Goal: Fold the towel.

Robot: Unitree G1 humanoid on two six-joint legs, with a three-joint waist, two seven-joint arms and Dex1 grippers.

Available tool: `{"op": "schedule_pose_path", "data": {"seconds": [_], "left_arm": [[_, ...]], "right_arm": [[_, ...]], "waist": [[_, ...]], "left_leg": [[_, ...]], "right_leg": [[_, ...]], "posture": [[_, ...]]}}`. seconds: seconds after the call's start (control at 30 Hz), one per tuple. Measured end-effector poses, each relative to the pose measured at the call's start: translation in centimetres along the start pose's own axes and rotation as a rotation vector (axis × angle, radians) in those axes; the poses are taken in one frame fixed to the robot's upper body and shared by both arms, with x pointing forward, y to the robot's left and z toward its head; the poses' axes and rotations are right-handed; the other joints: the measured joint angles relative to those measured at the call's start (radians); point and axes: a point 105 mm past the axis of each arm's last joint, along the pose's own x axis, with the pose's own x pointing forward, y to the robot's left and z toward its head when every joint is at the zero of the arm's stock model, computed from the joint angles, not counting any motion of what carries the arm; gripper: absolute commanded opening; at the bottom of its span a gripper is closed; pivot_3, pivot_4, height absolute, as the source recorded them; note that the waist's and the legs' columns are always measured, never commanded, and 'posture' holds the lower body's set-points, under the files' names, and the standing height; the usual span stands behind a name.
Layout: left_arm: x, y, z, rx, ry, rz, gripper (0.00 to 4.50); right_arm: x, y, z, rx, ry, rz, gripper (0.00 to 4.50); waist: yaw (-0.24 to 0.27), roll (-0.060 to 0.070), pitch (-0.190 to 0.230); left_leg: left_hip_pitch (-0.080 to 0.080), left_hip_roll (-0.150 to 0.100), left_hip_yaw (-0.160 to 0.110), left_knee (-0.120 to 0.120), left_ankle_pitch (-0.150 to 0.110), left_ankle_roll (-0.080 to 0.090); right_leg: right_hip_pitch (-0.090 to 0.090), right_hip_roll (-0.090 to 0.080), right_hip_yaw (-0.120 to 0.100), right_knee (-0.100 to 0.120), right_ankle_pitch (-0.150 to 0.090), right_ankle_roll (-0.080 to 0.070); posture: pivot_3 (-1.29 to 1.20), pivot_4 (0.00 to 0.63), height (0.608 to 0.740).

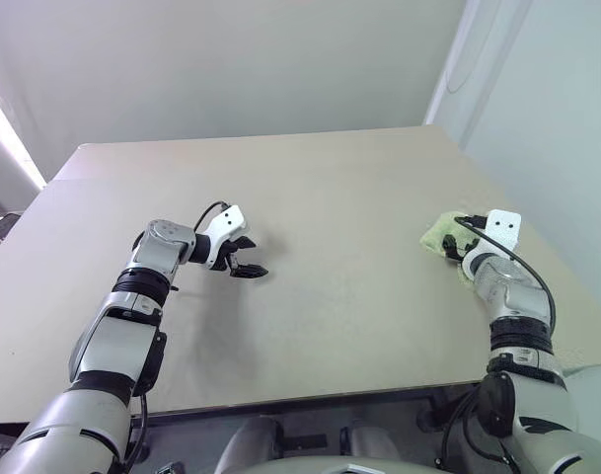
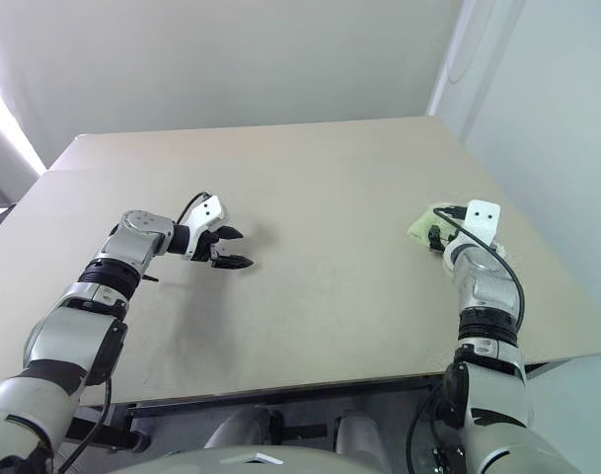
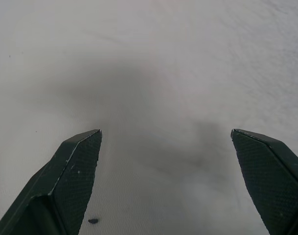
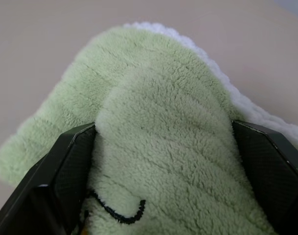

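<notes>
The towel (image 4: 153, 127) lies bunched up in a soft green heap near the right edge of the surface (image 1: 339, 197), well away from my left arm. My right tool (image 4: 163, 147) sits right at it, its two black fingers (image 4: 65, 171) spread wide on either side of a raised fold of the cloth; the pile bulges up between them and presses against their inner faces, yet the fingers stand as far apart as they go and I would not call this a pinch. From my right wrist I can see the white stitched edging curving along the far side of the heap, and a thin dark embroidered line low on the cloth close to one finger. Seen from my head, the towel (image 1: 440, 235) peeks out just beyond my right wrist, which covers much of it. My left tool (image 1: 247, 257) hangs over bare surface to the left of the middle, tilted downward and turned toward my right side, its fingers (image 3: 73, 171) spread wide with nothing between them but plain tabletop and a tiny dark speck.
</notes>
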Motion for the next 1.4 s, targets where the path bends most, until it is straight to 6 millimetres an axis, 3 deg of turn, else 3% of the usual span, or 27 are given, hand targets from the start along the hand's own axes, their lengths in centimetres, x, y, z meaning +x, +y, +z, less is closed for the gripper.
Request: {"op": "schedule_pose_path", "data": {"seconds": [0.17, 0.37, 0.5, 0.7, 0.77, 0.9, 1.03, 1.3, 1.4], "left_arm": [[-0.1, 0.0, 0.0, 0.0, 0.001, 0.002, 4.5], [-0.4, 0.2, -0.2, -0.001, 0.006, 0.009, 4.5], [-0.4, 0.2, -0.1, -0.009, 0.002, 0.01, 4.5], [-0.5, 0.6, 0.8, 0.004, -0.014, 0.022, 4.5], [-0.5, 0.6, 0.7, 0.0, -0.013, 0.023, 4.5], [-0.5, 0.7, 0.6, -0.001, -0.012, 0.03, 4.5], [-0.4, 0.6, 0.6, -0.002, -0.013, 0.031, 4.5], [-0.6, 0.7, 0.4, -0.004, -0.01, 0.034, 4.5], [-0.9, 0.8, 0.7, -0.028, -0.04, 0.036, 4.5]], "right_arm": [[0.1, -0.6, -1.0, -0.077, 0.025, -0.023, 4.48], [-1.0, -1.3, -0.2, -0.098, 0.007, 0.02, 4.48], [-2.5, -0.4, 2.2, -0.048, -0.062, 0.123, 4.48], [-5.3, -0.6, 8.1, -0.054, -0.255, 0.207, 4.48], [-5.3, -1.0, 7.4, -0.054, -0.236, 0.198, 4.48], [-4.4, -1.9, 3.0, -0.055, -0.1, 0.165, 4.48], [-3.3, -1.8, -0.2, -0.049, 0.006, 0.122, 4.48], [-2.5, -1.3, -0.2, -0.078, 0.022, 0.097, 4.48], [-3.0, -1.6, 0.8, -0.082, -0.013, 0.115, 4.48]], "waist": [[0.007, -0.007, -0.004], [0.01, -0.006, -0.004], [0.005, -0.003, -0.003], [0.005, -0.002, -0.002], [0.007, -0.002, -0.002], [0.008, -0.002, -0.002], [0.003, -0.002, -0.002], [0.002, -0.002, -0.002], [0.003, -0.001, -0.001]], "left_leg": [[0.008, 0.0, -0.002, 0.0, -0.001, -0.001], [0.005, 0.0, -0.003, -0.002, -0.001, -0.001], [-0.01, 0.0, -0.001, -0.002, 0.001, 0.001], [-0.012, 0.0, 0.0, -0.002, 0.001, 0.003], [-0.012, 0.0, 0.0, -0.002, 0.001, 0.003], [-0.012, -0.001, 0.0, 0.0, 0.001, 0.002], [-0.01, 0.0, 0.0, 0.0, 0.001, 0.002], [-0.005, 0.0, 0.0, 0.0, 0.0, 0.001], [-0.006, 0.0, 0.0, 0.0, 0.0, 0.001]], "right_leg": [[0.011, -0.002, -0.001, -0.002, -0.003, 0.003], [0.011, -0.004, -0.002, -0.002, -0.005, 0.002], [-0.008, -0.003, -0.001, 0.0, -0.002, -0.001], [-0.01, -0.002, 0.0, 0.0, -0.001, 0.005], [-0.009, -0.002, 0.0, 0.0, -0.001, 0.005], [-0.008, -0.003, 0.0, 0.0, -0.002, 0.001], [-0.007, -0.002, 0.0, 0.0, -0.002, 0.001], [-0.002, -0.002, 0.0, 0.0, -0.001, 0.001], [-0.004, -0.002, 0.0, 0.0, -0.002, 0.001]], "posture": [[0.0, 0.0, 0.692], [0.0, 0.0, 0.692], [0.0, 0.0, 0.692], [0.0, 0.0, 0.692], [0.0, 0.0, 0.692], [0.0, 0.0, 0.692], [0.0, 0.0, 0.692], [0.0, 0.0, 0.692], [0.0, 0.0, 0.692]]}}
